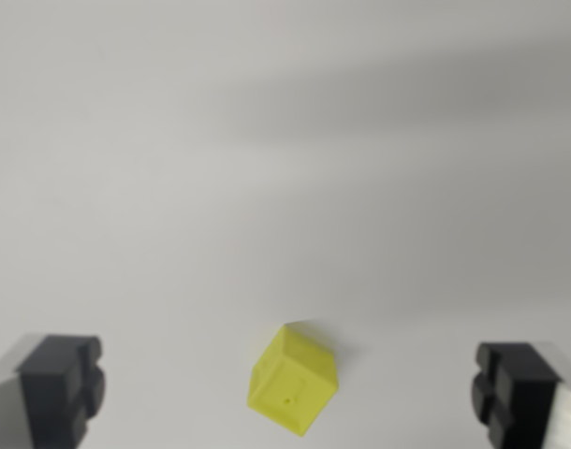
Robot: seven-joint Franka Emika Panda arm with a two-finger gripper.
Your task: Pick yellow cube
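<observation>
The approach is being lined up: the pincer [290, 393] is being held wide apart, nothing gripped. The yellow cube [293, 379] is sitting at 6 o'clock on the surface [267, 140], turned askew, so a wrist twist and descent are probably needed next.

Yellow cube [293, 380] btwn wide-apart fingers [61, 388]

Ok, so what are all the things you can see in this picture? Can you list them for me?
yellow cube: one, bright yellow, sitting turned at an angle on the surface, low in the wrist view, just right of the middle.
surface: one, plain whitish grey, filling the whole picture, with soft shadow bands near the top.
claw: one, open, its two black fingertips at the bottom corners, one on each side of the cube and not touching it.
</observation>
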